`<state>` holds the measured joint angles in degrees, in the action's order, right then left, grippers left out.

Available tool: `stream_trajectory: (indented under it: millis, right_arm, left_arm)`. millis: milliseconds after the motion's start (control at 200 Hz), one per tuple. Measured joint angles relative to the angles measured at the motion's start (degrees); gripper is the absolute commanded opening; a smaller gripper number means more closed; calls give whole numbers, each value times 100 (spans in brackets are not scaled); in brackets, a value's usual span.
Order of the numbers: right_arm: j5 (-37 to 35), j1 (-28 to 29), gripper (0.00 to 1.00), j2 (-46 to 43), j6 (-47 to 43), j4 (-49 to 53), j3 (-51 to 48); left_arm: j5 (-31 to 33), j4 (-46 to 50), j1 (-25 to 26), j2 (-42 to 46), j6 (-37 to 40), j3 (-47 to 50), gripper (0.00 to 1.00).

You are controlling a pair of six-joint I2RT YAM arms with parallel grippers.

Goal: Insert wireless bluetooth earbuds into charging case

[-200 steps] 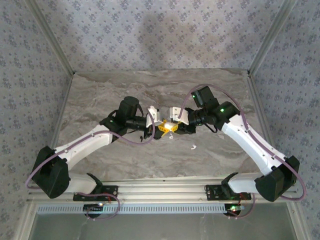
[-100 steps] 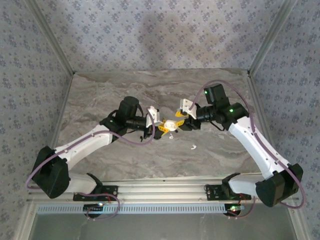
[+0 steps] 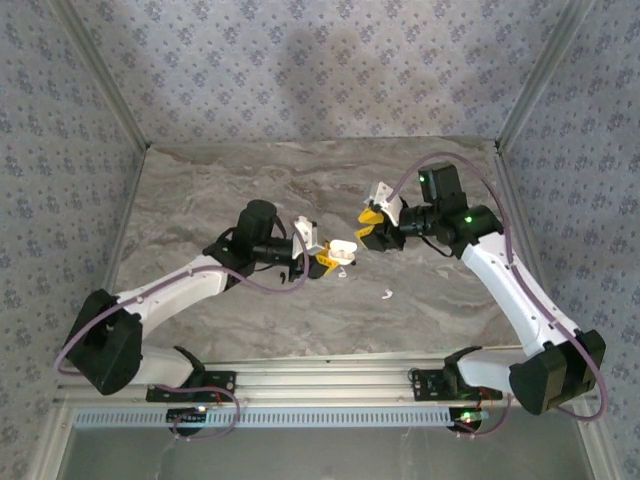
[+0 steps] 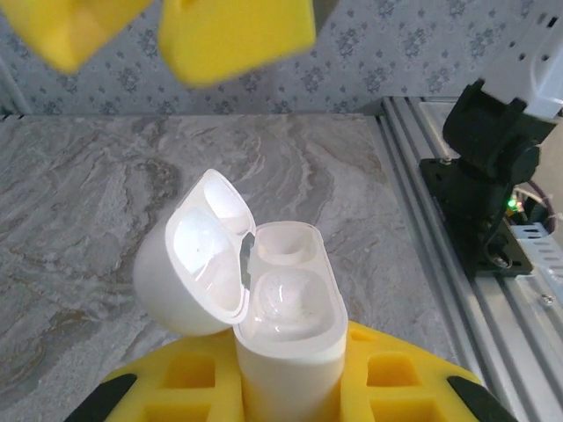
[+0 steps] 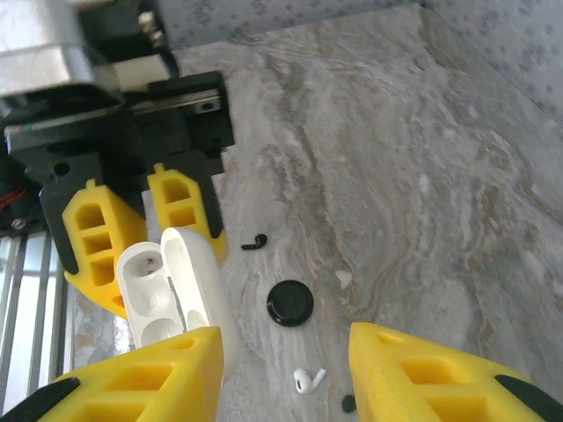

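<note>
My left gripper [image 3: 322, 256] is shut on the white charging case [image 4: 290, 327], which stands upright between its yellow fingers [image 4: 400, 387]. The lid [image 4: 195, 257] is swung open to the left, and both wells look empty. My right gripper [image 5: 286, 345] hangs open above the table, just right of the case [image 5: 176, 283], with nothing between its fingers; it is also in the top view [image 3: 371, 226]. Below it lie a white earbud [image 5: 308, 380] and a black earbud [image 5: 255, 242]. The white earbud [image 3: 386, 293] rests right of the case.
A round black disc [image 5: 290, 303] lies on the marble table [image 3: 200, 190] between the two earbuds. A small black speck [image 5: 349, 403] sits near the white earbud, and a white fleck [image 5: 345, 279] lies right of the disc. Aluminium rail [image 4: 493, 316] runs along the near edge.
My right gripper has drawn back from the case, up and to the right, and opened wider. The case stays in my left gripper, which has shifted slightly.
</note>
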<state>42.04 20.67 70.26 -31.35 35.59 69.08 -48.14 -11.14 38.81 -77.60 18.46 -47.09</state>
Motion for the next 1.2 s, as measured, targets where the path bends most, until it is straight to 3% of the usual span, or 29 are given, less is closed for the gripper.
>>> stream_trajectory:
  millis: [365, 630, 889, 1199]
  right_arm:
    - [-1674, -258, 44, 15, 2975, 745, -514]
    - [-2509, -367, 45, 695, 4699, 1552, -922]
    - [-2750, -382, 45, 1161, 5606, 1526, -1646]
    - [-2715, -382, 45, 1840, 5901, 809, -1770]
  left_arm:
    - [656, -2238, -186, -691, -1204, 1121, 17]
    - [951, -2975, -184, -898, -1670, 1266, 16]
    - [1029, -3108, -184, -909, -1751, 1266, 16]
    - [1047, -3067, -184, -909, -1746, 1266, 17]
